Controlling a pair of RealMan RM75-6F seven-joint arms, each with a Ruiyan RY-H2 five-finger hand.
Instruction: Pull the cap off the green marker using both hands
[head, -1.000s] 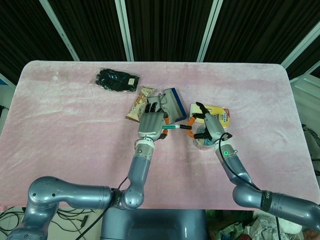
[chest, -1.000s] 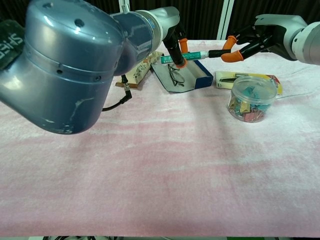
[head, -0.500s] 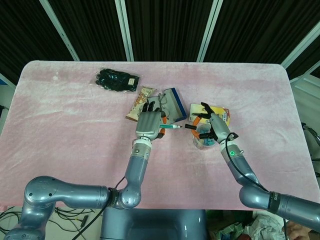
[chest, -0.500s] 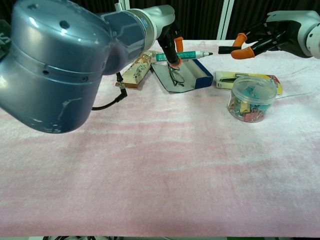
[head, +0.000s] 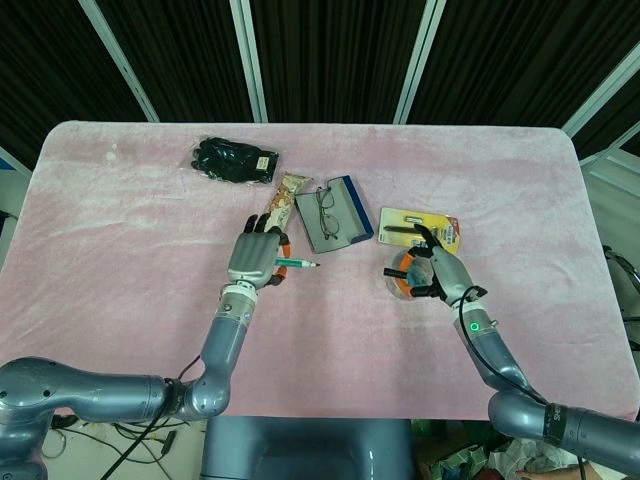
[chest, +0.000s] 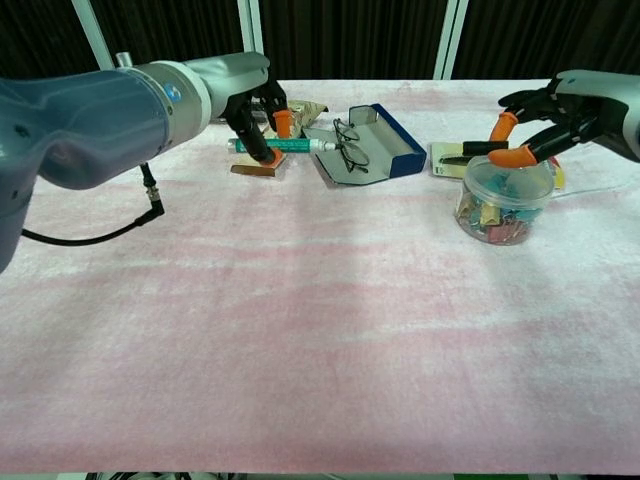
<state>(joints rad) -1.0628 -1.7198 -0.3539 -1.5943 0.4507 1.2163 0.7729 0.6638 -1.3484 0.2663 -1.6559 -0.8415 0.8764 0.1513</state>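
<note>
Pinched between the orange-tipped fingers (chest: 281, 121) of the left hand (head: 258, 255): one green marker (head: 292, 264), held level just above the worktop (head: 120, 250), bare dark nib pointing toward the right edge. No cap on that nib. Remaining fingers of this hand pointing toward the far edge, clear of the barrel. Marker left of the worktop's middle, about halfway between far and near edges.

Right hand (head: 440, 272) well apart from the marker, hovering over a jar right of the middle. Fingertips (chest: 505, 123) orange, two of them bent toward each other with the marker's cap between, the rest fanned out. Something short and dark near those two tips in the chest view. It is the cap in the pinch, not the printed pen on the pack behind.

Directly under the right hand: one clear round jar (chest: 497, 203) with a lid, full of coloured clips. Just beyond it toward the far edge: one flat yellow carded pack (head: 418, 225).

Around the middle of the worktop: one open blue glasses case (head: 335, 212), with one pair of dark-rimmed glasses (head: 327, 199) lying on it. Just left of the case: one snack bar (head: 282, 200) in a printed wrapper, lying at a slant, close beyond the left hand.

Toward the far edge, left of centre: one bundle of black gloves (head: 235, 160).

Pink cloth over the whole worktop.
</note>
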